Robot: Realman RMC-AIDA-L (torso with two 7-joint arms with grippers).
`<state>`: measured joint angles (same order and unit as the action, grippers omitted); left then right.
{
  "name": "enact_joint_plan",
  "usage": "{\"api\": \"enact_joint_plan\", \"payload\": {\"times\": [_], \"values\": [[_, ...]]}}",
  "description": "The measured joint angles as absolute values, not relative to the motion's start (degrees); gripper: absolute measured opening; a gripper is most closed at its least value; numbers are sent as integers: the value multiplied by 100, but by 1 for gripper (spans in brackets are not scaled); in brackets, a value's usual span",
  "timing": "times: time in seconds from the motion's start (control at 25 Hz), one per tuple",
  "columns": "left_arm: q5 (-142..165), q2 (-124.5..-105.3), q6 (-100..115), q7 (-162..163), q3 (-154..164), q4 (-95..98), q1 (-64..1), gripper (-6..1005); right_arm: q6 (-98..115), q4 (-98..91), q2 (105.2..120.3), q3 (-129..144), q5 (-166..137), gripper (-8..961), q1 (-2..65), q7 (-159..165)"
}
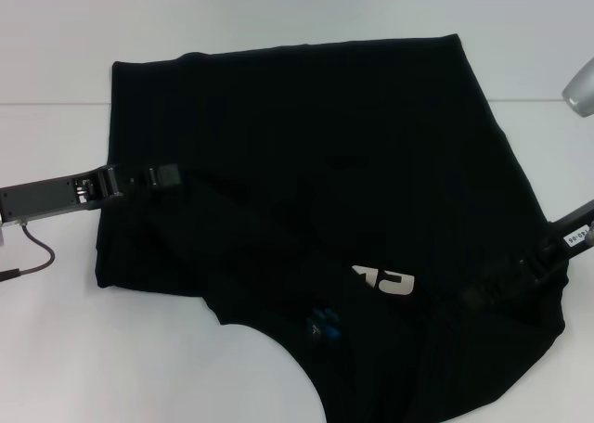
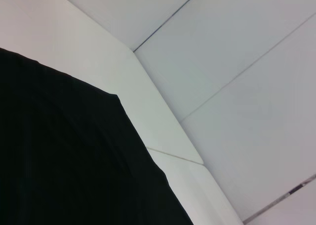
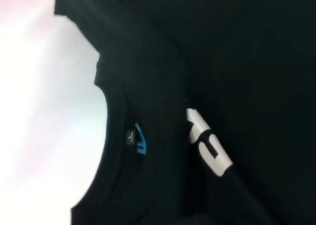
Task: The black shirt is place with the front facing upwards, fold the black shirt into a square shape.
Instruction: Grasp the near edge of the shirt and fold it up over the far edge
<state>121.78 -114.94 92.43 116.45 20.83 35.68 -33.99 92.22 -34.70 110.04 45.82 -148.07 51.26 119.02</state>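
The black shirt [image 1: 325,163] lies spread on the white table [image 1: 93,349], partly folded over itself. Part of its cream lettering [image 1: 385,277] shows near the front, and the blue neck label [image 1: 327,323] sits by the collar. My left gripper [image 1: 165,175] reaches in from the left and is over the shirt's left edge. At the shirt's right side, my right gripper [image 1: 483,295] is low against the cloth and blends into the black. The right wrist view shows the collar, label [image 3: 139,138] and letters [image 3: 210,146] close up. One corner of the shirt [image 2: 64,161] fills the lower left of the left wrist view.
Bare white table surrounds the shirt on the left and front. A black cable [image 1: 37,251] hangs from the left arm by the table's left edge. A grey rounded part [image 1: 580,87] sticks in at the far right. White wall panels [image 2: 237,62] stand behind the table.
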Motion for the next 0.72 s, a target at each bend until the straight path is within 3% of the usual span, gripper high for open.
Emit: {"api": "enact_joint_plan", "payload": {"times": [0.28,0.52,0.72], "values": [[12178,-11505,9122,11645,2075,3551,-3406,34,8978,-3514,11153,4963,-14818,647,5130,11494],[12180,-11531,9061,11649,2049,3545,-3391,34,8960,-3750,11374,5322,-14819,633,5122,11424],[12182,-11549,9026,11653,2078,3542,-3400,34,8901,-3764,11409,5469,-14819,620,5122,11422]]}}
